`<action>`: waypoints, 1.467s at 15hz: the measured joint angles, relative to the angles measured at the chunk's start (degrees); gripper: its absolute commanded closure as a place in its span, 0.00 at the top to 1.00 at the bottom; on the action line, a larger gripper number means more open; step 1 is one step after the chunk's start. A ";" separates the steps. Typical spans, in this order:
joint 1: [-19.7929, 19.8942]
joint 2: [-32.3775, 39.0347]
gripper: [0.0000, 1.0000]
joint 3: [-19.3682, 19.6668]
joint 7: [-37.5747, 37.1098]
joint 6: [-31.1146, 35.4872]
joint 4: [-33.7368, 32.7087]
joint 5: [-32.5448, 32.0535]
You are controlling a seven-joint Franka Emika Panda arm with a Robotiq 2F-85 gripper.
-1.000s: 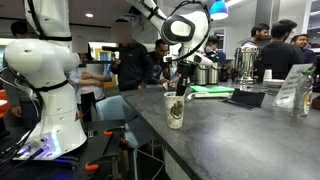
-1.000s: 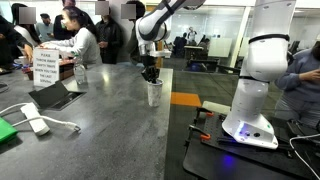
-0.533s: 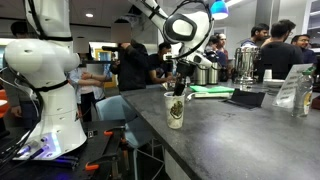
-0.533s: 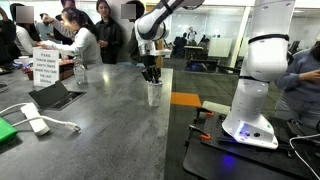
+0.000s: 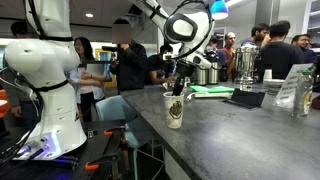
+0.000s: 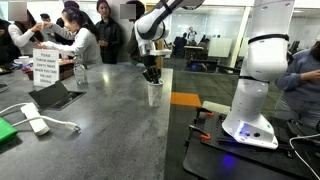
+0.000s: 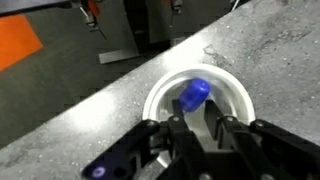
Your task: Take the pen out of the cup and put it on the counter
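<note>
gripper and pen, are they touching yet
Cannot tell. The wrist view shows the pen just ahead of the gripper, inside the cup, but not depth; exterior views are too small.

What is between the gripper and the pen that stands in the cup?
Nothing: the stretch is bare. In the wrist view the open gripper hangs over the cup, and the pen shows unblocked beyond its fingertips.
</note>
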State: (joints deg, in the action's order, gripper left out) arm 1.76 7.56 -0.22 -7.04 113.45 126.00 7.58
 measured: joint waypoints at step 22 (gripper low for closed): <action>-0.82 -2.00 0.47 -0.01 -0.34 -3.74 -0.95 -0.11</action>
State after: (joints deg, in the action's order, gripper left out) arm 0.94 5.56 -0.23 -7.38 109.71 125.05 7.47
